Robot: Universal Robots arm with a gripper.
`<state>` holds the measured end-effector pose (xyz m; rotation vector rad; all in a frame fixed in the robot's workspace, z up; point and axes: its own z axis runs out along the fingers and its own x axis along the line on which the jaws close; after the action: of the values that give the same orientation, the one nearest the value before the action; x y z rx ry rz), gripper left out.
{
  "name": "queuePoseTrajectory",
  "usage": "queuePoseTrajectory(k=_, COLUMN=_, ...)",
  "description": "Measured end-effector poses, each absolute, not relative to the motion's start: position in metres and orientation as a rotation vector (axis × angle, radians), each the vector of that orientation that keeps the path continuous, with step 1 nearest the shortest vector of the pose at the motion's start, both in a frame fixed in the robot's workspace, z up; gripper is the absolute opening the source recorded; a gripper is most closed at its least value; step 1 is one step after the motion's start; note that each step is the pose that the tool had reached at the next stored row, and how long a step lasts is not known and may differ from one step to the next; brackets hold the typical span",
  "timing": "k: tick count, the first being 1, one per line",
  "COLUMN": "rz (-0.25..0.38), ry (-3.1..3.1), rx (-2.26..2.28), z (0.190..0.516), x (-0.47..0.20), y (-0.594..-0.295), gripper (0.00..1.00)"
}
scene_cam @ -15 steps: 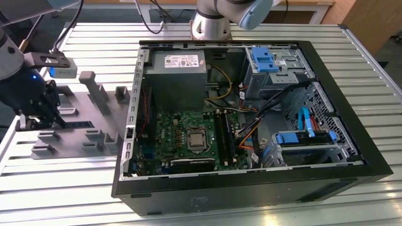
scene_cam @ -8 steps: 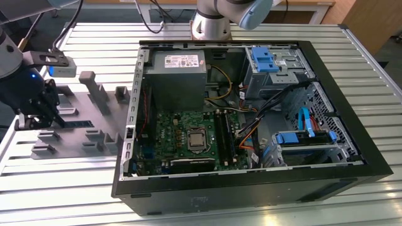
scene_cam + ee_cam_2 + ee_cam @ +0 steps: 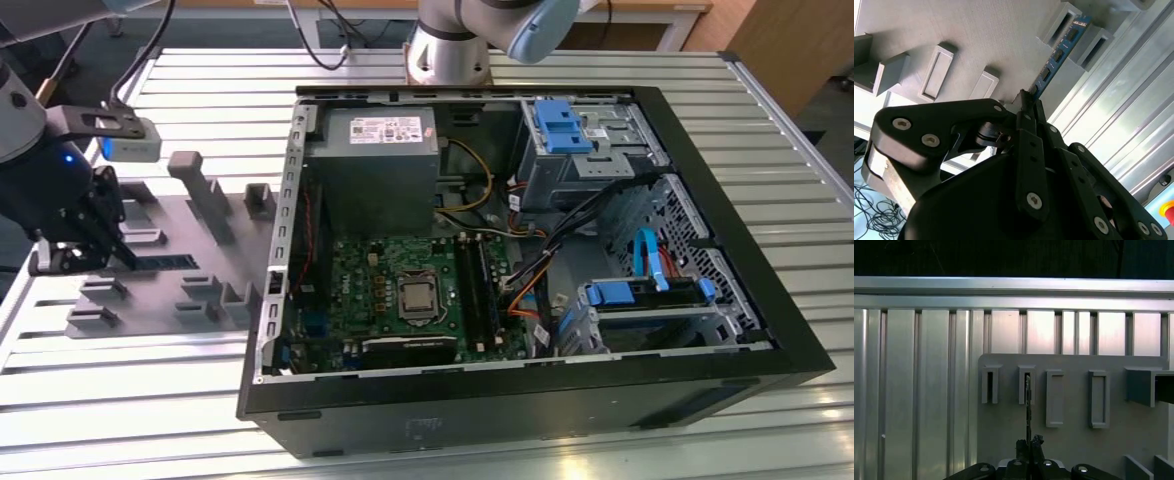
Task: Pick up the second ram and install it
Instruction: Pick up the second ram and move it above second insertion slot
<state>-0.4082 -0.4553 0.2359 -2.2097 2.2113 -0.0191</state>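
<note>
**Inspector:** State of the fingers?

**Assessor:** The black, jointed metal fingers (image 3: 1029, 142) are pinched together on the near end of the ram (image 3: 1059, 50). In the first wrist view the gripper (image 3: 1029, 444) has the board's thin edge caught between its tips.

**Inspector:** Where is the ram?

**Assessor:** At the tray (image 3: 979, 35), outside the case. It is a long, flat blue strip carrying a row of small black rectangular chips. Its far end is free in the air above the tray and its near end is in the grip. Seen edge-on in the first wrist view, it is a thin dark line running from the fingertips out over one narrow slot in the row.

**Inspector:** The tray?

**Assessor:** Matte grey plastic, finely grained, with hollow rectangular posts and solid blocks rising from a flat base. It lies on the bench (image 3: 160, 410), which is made of bright ribbed aluminium slats, at the exterior view's left.

**Inspector:** The case?

**Assessor:** The case (image 3: 534, 400) is a black tower lying on its side with the panel off, just beside the tray on the exterior view's right. Inside is a square green motherboard (image 3: 354, 270) with a silver processor (image 3: 418, 295), and long dark slots (image 3: 474, 285) run next to the processor. Also inside are a boxy grey power supply (image 3: 380, 170), blue plastic drive clips (image 3: 558, 125) and loose orange and black cables.
</note>
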Motion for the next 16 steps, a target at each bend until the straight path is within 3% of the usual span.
queuePoseTrajectory(k=16, rz=-0.019, ry=2.211, rx=-2.21, z=0.2411, x=-0.4082, y=-0.4553, gripper=0.14)
